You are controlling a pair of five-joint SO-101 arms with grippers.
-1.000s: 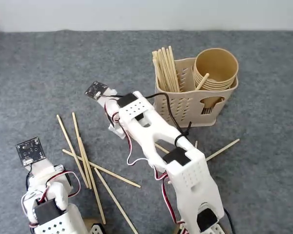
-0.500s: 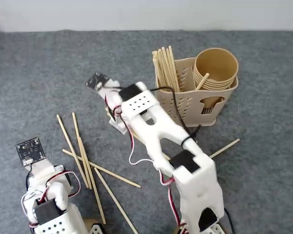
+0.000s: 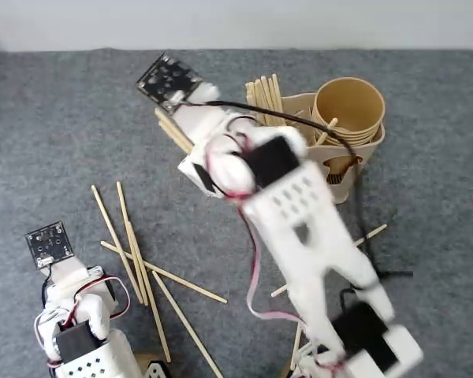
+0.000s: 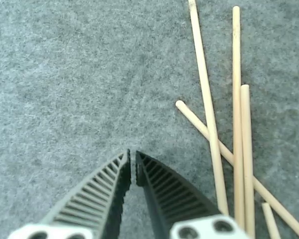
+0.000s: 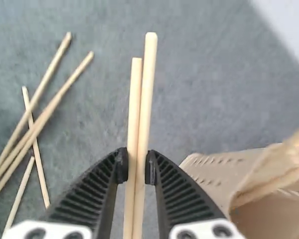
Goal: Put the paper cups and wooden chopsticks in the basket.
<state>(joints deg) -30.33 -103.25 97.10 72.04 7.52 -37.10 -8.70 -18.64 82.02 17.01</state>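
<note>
The right gripper (image 5: 135, 160) was squeezed tight on two wooden chopsticks (image 5: 141, 99). They lay side by side, and their long ends stuck out past its tips. It held them up in the air just beside the basket (image 3: 363, 153). I think this was so it could drop them in with the standing chopsticks (image 3: 266, 98) in the side of the basket nearer to it. The paper cups (image 3: 347, 106) sat stacked in the other side, so that bit of the job looked done. Some loose chopsticks (image 3: 134, 244) lay crossed on the grey counter (image 3: 47, 118) near the left arm. Two crossed chopsticks (image 3: 370, 234) lay close to the basket. The left gripper (image 4: 132, 157) was closed with nothing in it, over the counter beside the loose chopsticks, maybe ready for its turn.
</note>
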